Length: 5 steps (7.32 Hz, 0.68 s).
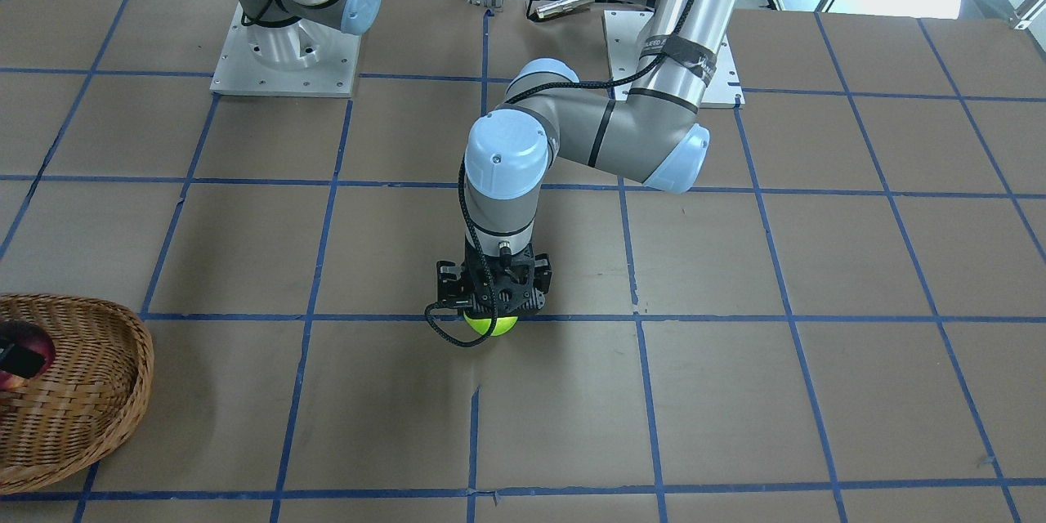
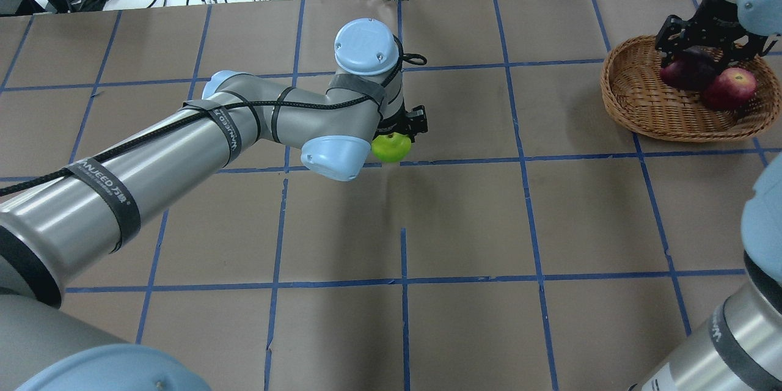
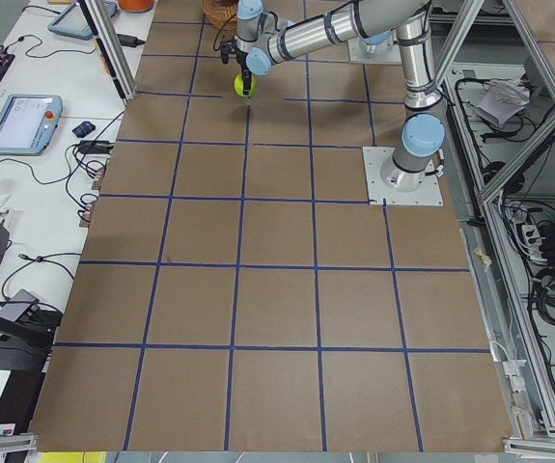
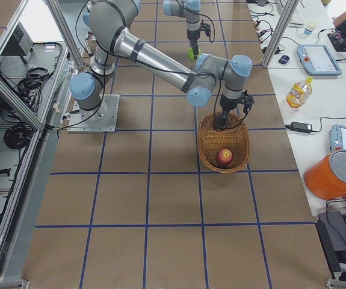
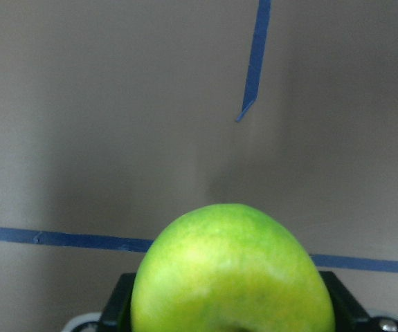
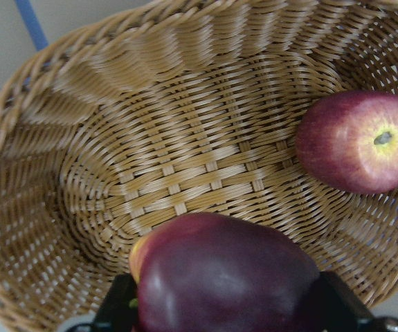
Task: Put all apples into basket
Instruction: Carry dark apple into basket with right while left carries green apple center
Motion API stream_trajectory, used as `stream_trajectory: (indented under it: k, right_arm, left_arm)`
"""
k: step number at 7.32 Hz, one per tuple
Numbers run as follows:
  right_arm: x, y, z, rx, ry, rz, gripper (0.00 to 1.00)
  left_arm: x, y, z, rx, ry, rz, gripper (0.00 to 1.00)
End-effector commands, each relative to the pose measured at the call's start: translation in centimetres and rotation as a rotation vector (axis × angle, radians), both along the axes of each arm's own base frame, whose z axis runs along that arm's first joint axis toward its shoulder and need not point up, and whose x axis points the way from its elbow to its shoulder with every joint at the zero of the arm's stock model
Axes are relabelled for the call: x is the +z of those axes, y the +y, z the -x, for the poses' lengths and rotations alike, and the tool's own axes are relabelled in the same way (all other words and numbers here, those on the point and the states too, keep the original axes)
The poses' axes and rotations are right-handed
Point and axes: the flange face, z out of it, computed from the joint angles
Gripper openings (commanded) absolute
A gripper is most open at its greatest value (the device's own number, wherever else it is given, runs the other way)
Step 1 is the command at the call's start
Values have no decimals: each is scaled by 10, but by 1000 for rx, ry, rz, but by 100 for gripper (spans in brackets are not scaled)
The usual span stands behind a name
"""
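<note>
Your bench (image 2: 464,226) looks matt, papered brown with blue tape (image 2: 464,160); the basket (image 2: 635,104) is rough woven wicker, the green apple (image 2: 391,148) smooth-skinned.

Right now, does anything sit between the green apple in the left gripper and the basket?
Nothing visible: bare table lies between the green apple, held by the left gripper, and the basket. The right gripper holds the maroon apple over the basket, beside the red apple.

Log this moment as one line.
left gripper: holds green apple | right gripper: holds dark apple over basket | red apple: in basket
</note>
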Motion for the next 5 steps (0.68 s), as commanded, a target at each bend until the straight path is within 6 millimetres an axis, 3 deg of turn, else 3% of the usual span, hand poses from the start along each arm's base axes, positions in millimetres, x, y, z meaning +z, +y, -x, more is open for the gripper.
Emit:
stream_trajectory:
  k: [1,2,3,4,5]
  right_arm:
    - [-31,1,29,-30,7,-33,3]
    - [-46,-3,43,-62,5,-38,13]
    - [-49,-5,45,-62,14,-15,82]
    - [-56,-6,47,-65,15,-15,100]
    - [-51,-6,47,-55,16,-22,100]
  left_arm:
    - [11,-5,0,-6,3,33,100]
    - [36,-26,-31,8,12,66,100]
    - [71,-40,-47,35,117,91,100]
    - [98,-45,-62,54,160,81,100]
    - [123,-45,-78,77,162,64,100]
